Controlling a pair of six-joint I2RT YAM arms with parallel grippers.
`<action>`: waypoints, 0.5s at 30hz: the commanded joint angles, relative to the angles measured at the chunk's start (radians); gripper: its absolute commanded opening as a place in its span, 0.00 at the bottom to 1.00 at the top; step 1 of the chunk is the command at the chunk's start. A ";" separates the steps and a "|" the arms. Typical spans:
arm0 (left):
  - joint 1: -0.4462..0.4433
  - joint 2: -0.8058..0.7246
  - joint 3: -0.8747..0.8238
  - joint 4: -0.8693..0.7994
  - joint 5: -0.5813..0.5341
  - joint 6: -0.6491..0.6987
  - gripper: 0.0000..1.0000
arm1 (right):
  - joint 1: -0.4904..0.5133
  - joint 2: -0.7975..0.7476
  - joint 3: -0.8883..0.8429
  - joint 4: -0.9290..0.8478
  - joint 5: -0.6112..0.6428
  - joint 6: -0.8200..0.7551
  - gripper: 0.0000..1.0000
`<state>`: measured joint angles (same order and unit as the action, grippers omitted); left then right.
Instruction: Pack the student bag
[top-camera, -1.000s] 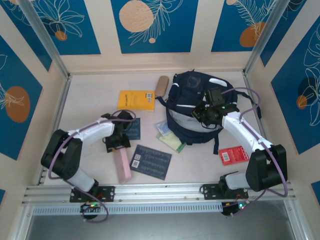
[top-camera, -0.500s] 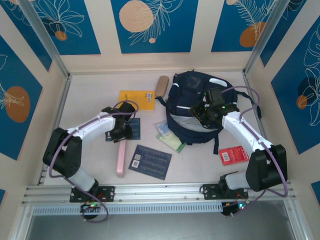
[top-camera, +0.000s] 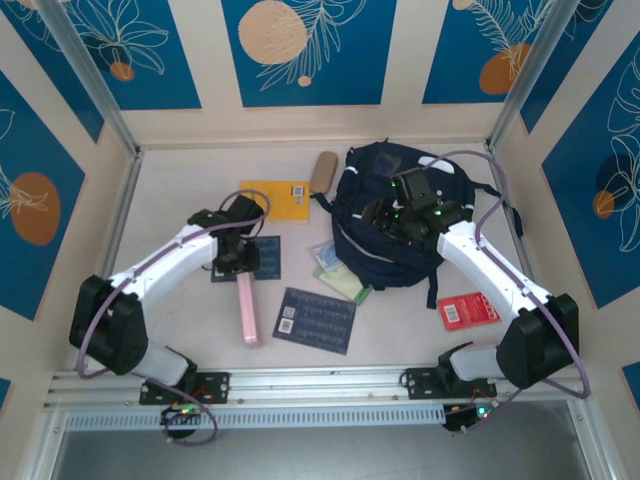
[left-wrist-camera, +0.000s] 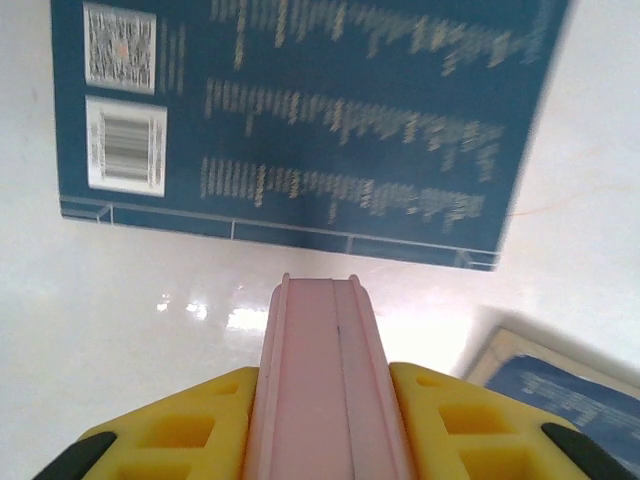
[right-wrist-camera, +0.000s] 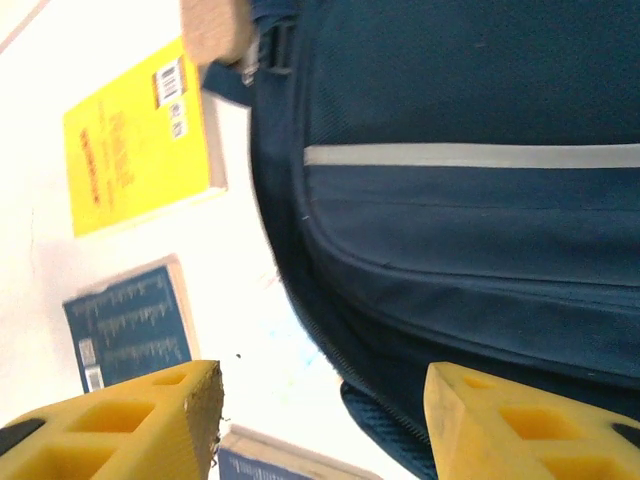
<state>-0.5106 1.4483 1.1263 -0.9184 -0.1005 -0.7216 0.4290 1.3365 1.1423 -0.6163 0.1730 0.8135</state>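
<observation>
So the student bag (top-camera: 400, 250) lies on the table (top-camera: 180, 190), right of centre and toward the back wall. Its long axis runs roughly far to near, and a white stripe crosses its side in the right wrist view. Which end is the top I can't tell. The right arm sits over it, so the mouth and anything inside are hidden. The right gripper (right-wrist-camera: 320, 385) hovers by the bag's left flank with its fingers spread and nothing between them. The left gripper (left-wrist-camera: 325, 385) is clamped on the far end of a long pink case (top-camera: 247, 312) pointing at the near edge, beside a dark blue booklet (top-camera: 320, 322). A yellow book (top-camera: 272, 198) lies farther back
</observation>
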 joint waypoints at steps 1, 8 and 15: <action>0.013 -0.094 0.076 -0.035 0.028 0.095 0.14 | 0.028 -0.055 -0.017 0.068 -0.132 -0.145 0.59; 0.015 -0.305 -0.009 0.319 0.482 0.200 0.22 | 0.054 -0.060 -0.108 0.328 -0.610 -0.177 0.80; 0.015 -0.334 -0.049 0.597 0.752 0.070 0.19 | 0.078 -0.010 -0.164 0.540 -0.911 -0.080 0.97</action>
<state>-0.5011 1.1183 1.1011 -0.5091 0.4534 -0.5907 0.4946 1.3167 1.0054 -0.2081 -0.5266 0.6922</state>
